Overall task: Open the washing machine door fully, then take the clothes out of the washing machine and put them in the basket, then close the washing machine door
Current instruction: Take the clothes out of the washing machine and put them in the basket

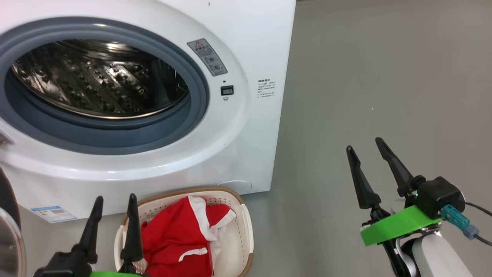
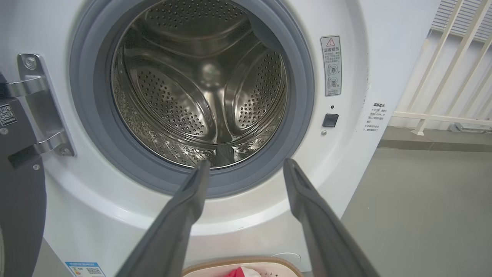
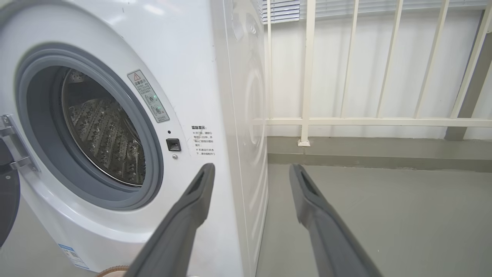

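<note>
The left end effector (image 1: 116, 197) and right end effector (image 1: 364, 144) are both hanging released, holding nothing. One basket (image 1: 246, 223) of soft red clothes (image 1: 173, 234), number unclear, is sitting just right of the left one. One washing machine door (image 1: 7, 200) is standing open just left of it: rigid, glossy, probably slippery, best pushed at its free rim.

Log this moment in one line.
door open; drum empty; clothes in basket; left gripper open; right gripper open; remaining: close door
</note>
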Tool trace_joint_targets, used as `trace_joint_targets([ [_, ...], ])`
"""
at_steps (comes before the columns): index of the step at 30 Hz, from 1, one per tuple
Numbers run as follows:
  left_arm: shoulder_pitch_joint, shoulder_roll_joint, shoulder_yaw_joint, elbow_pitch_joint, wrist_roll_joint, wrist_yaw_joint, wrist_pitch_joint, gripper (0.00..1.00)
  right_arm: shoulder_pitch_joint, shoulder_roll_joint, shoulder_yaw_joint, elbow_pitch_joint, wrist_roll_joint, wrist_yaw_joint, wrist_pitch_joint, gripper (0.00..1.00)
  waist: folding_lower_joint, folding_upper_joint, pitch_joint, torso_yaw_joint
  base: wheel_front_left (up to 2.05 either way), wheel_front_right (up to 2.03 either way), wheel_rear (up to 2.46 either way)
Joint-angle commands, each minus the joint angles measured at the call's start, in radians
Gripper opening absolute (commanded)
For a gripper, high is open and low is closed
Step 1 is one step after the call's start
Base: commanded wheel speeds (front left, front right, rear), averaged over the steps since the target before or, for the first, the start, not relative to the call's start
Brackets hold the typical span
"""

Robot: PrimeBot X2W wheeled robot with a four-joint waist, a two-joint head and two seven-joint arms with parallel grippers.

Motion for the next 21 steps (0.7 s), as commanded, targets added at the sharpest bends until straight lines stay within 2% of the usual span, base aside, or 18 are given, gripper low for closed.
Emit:
trace_joint_targets([
  [1,0.006,0.01,0.037,-0.036,0.008,0.01,-0.012,1.0,0.008,0.008,0.014,-0.036,-0.015,0.008,-0.006,1.0,0.0,0.0,-0.007,0.001,0.0,0.0,0.0],
  [21,0.068,0.01,0.068,-0.006,-0.009,-0.01,-0.012,1.0,0.059,0.014,0.021,-0.033,-0.016,0.008,-0.006,1.0,0.0,0.0,-0.064,-0.001,0.0,0.0,0.0],
])
